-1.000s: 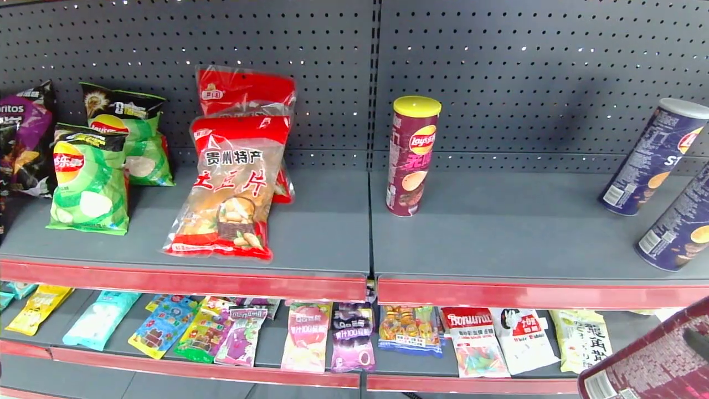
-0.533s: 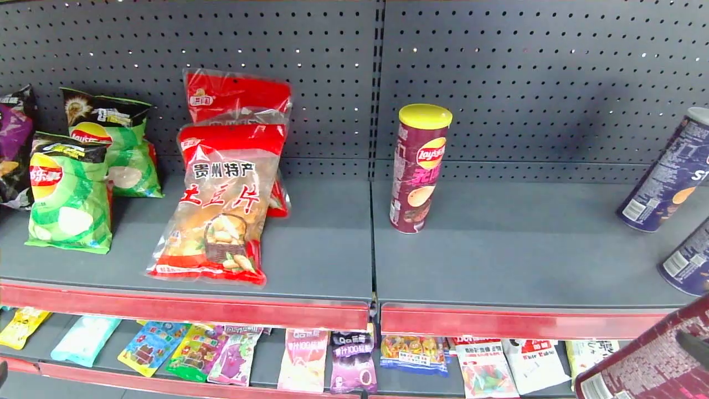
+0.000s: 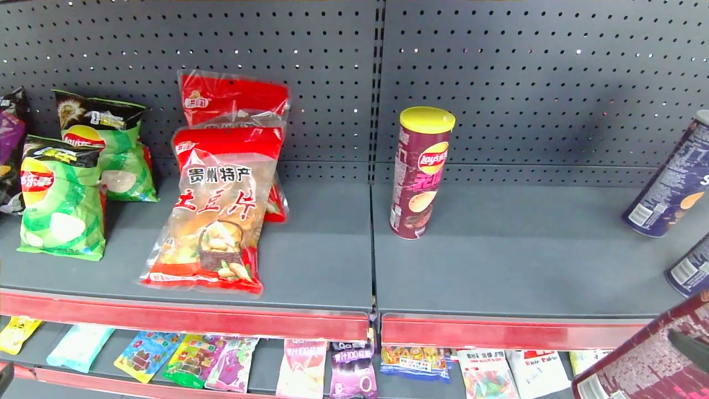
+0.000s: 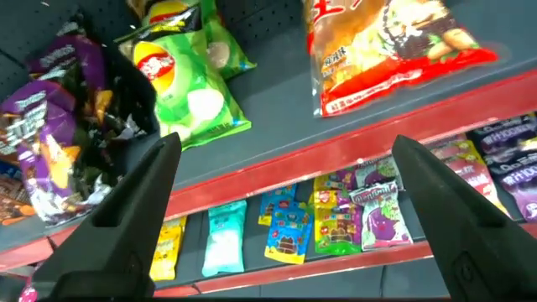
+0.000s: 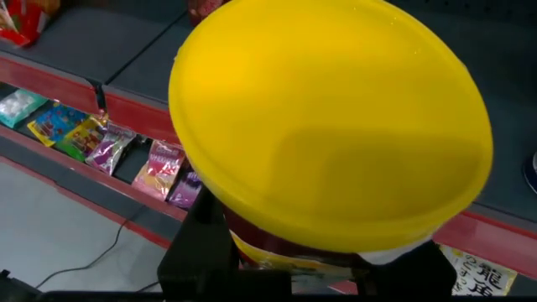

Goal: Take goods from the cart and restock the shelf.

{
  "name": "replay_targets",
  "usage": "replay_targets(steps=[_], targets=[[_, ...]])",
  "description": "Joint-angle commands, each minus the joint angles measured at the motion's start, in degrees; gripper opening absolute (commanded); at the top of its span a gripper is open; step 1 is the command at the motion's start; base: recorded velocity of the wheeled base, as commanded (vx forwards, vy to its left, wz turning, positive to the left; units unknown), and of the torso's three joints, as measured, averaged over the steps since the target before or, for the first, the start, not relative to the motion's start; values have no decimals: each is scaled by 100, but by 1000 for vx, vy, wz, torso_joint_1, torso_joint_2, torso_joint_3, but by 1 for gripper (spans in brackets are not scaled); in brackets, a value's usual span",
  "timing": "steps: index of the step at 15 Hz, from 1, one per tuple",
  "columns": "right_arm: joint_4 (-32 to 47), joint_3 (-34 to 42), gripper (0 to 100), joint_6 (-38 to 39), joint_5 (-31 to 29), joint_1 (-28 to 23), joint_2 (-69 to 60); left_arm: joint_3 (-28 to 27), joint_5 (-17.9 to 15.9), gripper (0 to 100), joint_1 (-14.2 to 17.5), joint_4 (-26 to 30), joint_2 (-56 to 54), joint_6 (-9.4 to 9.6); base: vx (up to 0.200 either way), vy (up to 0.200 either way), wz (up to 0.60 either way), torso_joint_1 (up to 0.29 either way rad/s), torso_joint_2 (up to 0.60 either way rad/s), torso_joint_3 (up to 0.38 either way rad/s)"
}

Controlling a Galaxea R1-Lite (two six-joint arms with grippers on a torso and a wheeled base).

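My right claw (image 5: pixel 298 268) is gripping the chip can (image 5: pixel 327 126) with the yellow lid — low, in front of the shelf (image 3: pixel 498 260), not on it yet. My left claw (image 4: pixel 285 143) is hanging open. My view is shifting a little — I think I am lining up.

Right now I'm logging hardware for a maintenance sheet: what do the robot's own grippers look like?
The left gripper has two matte black fingers. They are long, flat-sided wedges that narrow toward the tips, with plain surfaces. The right gripper looks black too, with blocky dark parts on either side, though the chip can hides most of it.
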Motion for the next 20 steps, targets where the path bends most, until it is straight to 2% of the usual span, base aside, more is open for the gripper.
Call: replay_targets(steps=[1,2,5,6,7,8,9,11,12,13,14,15,16,18,20], targets=[[-17,9,0,-1,5,3,27,9,-12,100,-8,4,-8,1,0,0,0,0,0,0],[-17,9,0,-1,5,3,27,26,-38,100,-8,-5,1,28,0,0,0,0,0,0],[-61,-140,0,-1,5,188,229,-70,-601,100,-17,-31,379,274,0,0,0,0,0,0],[-52,-316,0,-1,5,399,334,-281,-1005,100,-17,-49,836,239,0,0,0,0,0,0],[-52,-430,0,-10,5,610,440,-545,-1462,100,-8,-84,1355,28,0,0,0,0,0,0],[-52,-518,0,-10,-3,733,519,-756,-1611,100,-8,-163,1689,-218,0,0,0,0,0,0],[-52,-764,0,-10,-3,944,792,-1195,-1945,100,-78,-611,2550,-693,0,0,0,0,0,0],[-52,-1045,0,-10,-3,1005,1152,-1679,-2323,100,-245,-1068,3455,-790,0,0,0,0,0,0],[-52,-1441,0,-10,-21,996,1556,-2277,-2754,100,-808,-1103,4343,-930,0,0,0,0,0,0],[-61,-1713,0,-10,-47,988,1802,-2681,-3176,100,-1080,-1121,4879,-1378,0,0,0,0,0,0],[-69,-1942,0,-10,-56,988,2048,-3103,-3299,100,-1361,-1174,5380,-1704,0,0,0,0,0,0],[-69,-2030,0,-10,-65,979,2119,-3252,-3290,100,-1484,-1209,5609,-1756,0,0,0,0,0,0],[-113,-2241,0,-10,-74,970,2277,-3700,-3299,100,-1616,-1499,6268,-1783,0,0,0,0,0,0],[-113,-2328,0,-19,-179,970,2365,-4245,-3334,100,-1801,-1886,7059,-1800,0,0,0,0,0,0],[-113,-2302,0,-10,-223,970,2391,-4764,-3387,100,-1959,-1912,7551,-1888,0,0,0,0,0,0]])
